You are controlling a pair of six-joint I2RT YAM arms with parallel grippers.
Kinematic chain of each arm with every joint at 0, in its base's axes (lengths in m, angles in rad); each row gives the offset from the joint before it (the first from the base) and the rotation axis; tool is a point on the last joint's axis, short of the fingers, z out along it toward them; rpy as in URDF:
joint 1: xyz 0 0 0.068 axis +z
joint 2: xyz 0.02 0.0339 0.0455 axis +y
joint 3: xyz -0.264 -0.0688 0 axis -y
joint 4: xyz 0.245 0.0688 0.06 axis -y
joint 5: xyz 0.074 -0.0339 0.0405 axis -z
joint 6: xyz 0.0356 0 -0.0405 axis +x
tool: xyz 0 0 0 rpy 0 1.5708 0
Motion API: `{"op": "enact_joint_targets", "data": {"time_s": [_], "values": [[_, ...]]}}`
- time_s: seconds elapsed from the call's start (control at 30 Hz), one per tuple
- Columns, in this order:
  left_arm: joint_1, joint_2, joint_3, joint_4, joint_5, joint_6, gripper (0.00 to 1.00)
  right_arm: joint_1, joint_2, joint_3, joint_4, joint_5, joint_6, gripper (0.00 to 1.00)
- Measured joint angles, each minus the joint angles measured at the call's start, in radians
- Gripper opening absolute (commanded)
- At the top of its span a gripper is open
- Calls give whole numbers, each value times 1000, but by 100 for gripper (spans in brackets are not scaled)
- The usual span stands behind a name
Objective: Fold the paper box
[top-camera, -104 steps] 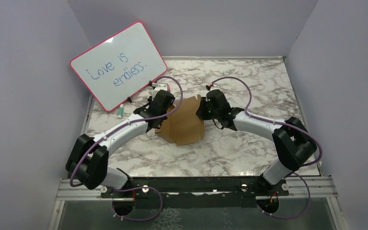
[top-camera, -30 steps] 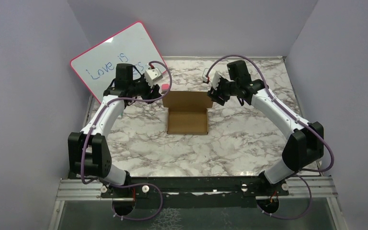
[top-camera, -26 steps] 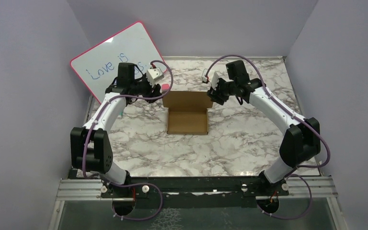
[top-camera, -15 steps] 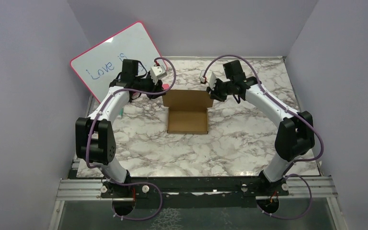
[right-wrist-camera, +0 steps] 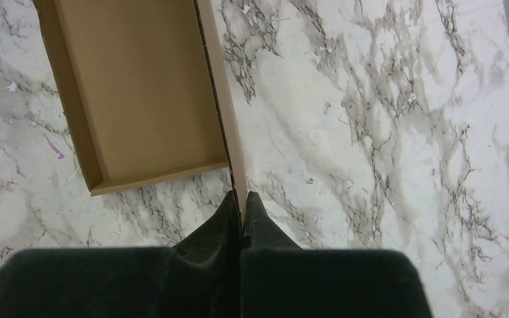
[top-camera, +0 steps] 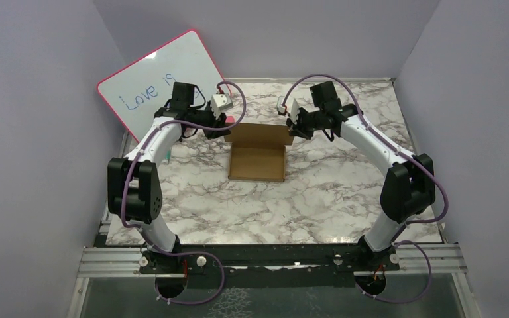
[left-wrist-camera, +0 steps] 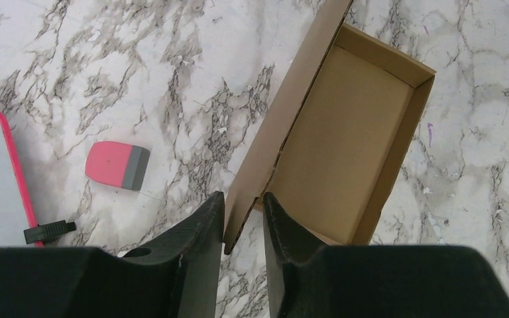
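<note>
Two arms engaged, both on the same part.

Nearest, overhead view: the table [top-camera: 331,199], marble-patterned. The paper box [top-camera: 257,162] sits at its centre, between the arms. It is a shallow rectangular tray of plain brown cardboard, unmarked, with its open top up and the side walls already raised. Its long axis runs 9 to 3 o'clock.

Far end of the tray: the lid flap [top-camera: 258,134] stands up from the 12 o'clock wall. Its free edge runs 9 to 3 o'clock, along the tray's long axis.

Left gripper [left-wrist-camera: 243,199]: at the flap's 9 o'clock end. The fingers bracket the corner but the gap between them is wider than the cardboard, so I read it as not yet pinching the flap.

Right gripper [right-wrist-camera: 240,197]: at the flap's 3 o'clock end. The jaws are closed tight on the thin edge, which shows as a line between the fingertips.

Key relation: the tray lies toward 6 o'clock of both jaws, with one arm at each end of the flap and neither nearer. Judgement: the next move is to swing the flap down toward 6 o'clock over the tray. The two ends need to travel together, or the panel may twist or crease.

Farther off: an eraser [left-wrist-camera: 117,165], pink and grey, lies at 9 o'clock of the flap. Beyond it the whiteboard [top-camera: 162,86] leans at the far left.
</note>
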Motion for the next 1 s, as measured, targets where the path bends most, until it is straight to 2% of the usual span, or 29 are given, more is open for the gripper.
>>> {"op": "enact_joint_targets", "data": {"time_s": [0.33, 0.83, 1.0], "values": [[0, 19, 7, -30, 5, 24, 16, 0, 15, 34, -19, -24, -6, 1], [-24, 18, 14, -79, -76, 82, 15, 0, 35, 55, -66, -31, -19, 1], [-45, 18, 26, -106, -121, 97, 6, 0, 38, 64, -78, -31, -23, 1]]}}
